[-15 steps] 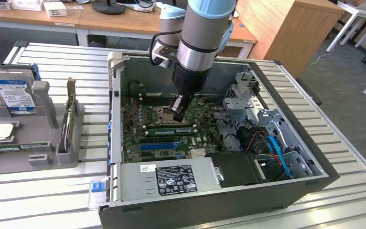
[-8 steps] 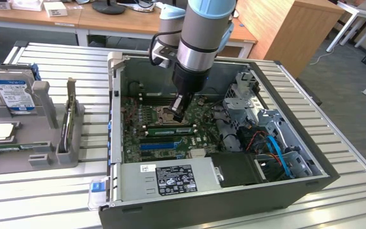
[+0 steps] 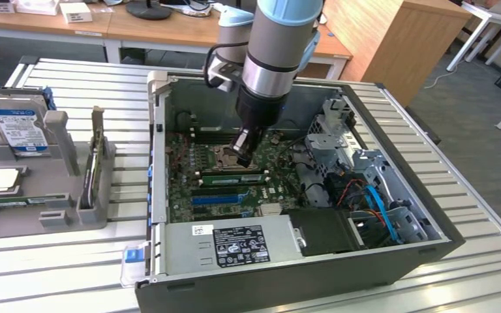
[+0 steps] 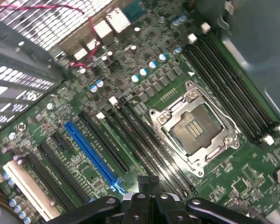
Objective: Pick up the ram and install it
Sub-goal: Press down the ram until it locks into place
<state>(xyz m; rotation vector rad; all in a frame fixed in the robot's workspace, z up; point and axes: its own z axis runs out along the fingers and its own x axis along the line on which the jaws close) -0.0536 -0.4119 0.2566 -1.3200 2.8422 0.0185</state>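
The arm reaches down into the open case (image 3: 320, 287) at the centre of the frame, its gripper (image 3: 242, 156) pressed shut with nothing visibly held between the fingers. The tips hover low over the motherboard (image 3: 276, 156), just beside the empty socket (image 3: 224, 155). A green stick that reads as the ram (image 3: 230, 176) lies along the memory slots directly under the tips, just below the socket in the frame. Whether it is fully seated, or whether the fingers touch it, cannot be told. Closed fingers over a slot would suit pressing a stick home rather than carrying one — a judgement, not something seen.

From the wrist, the shut tips sit above the long dark slots (image 4: 149, 149) that run between the socket and a blue slot (image 4: 91, 154).

The case lies on its side, lid off, so the board faces up for a straight descent; the power supply (image 3: 233, 244) fills its lower edge. At centre left, a grey tray (image 3: 59, 215) props a hard drive (image 3: 15, 127) upright and cradles a processor (image 3: 2, 179) — each part fixed where it can be found. All of this rests on a slatted metal table (image 3: 59, 274); wooden desks (image 3: 146, 32) line the upper edge, over grey carpet.
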